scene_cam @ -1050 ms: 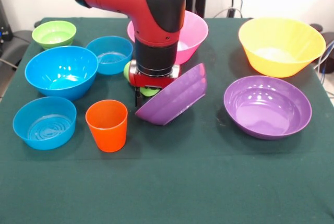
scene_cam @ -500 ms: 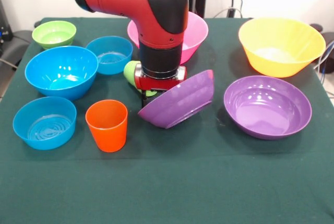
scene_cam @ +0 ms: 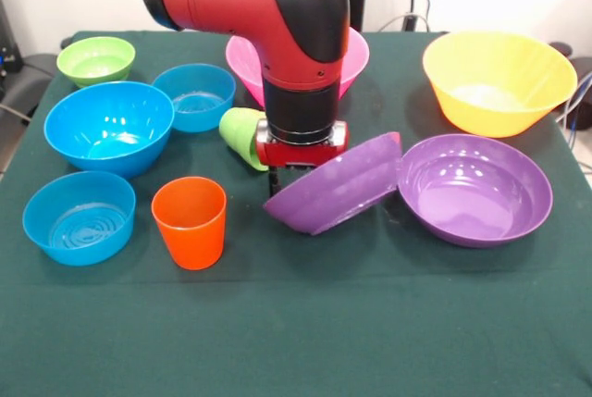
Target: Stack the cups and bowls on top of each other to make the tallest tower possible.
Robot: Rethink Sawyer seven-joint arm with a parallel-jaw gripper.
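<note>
Arm [scene_cam: 268,8] cut off by top edge; shoulder and base out of frame. Pincer [scene_cam: 275,178] partly hidden behind tilted purple bowl [scene_cam: 338,184]; finger state not readable. Pink bowl [scene_cam: 350,56] mostly covered by arm, only rim portions visible. Light green cup [scene_cam: 240,133] partly hidden behind wrist. Desk [scene_cam: 296,323] cut off at bottom edge.

No readable txt, labels, brands, nos. or signs anywhere: nothing legible on the arm [scene_cam: 277,18], bowls, cups or cloth.
</note>
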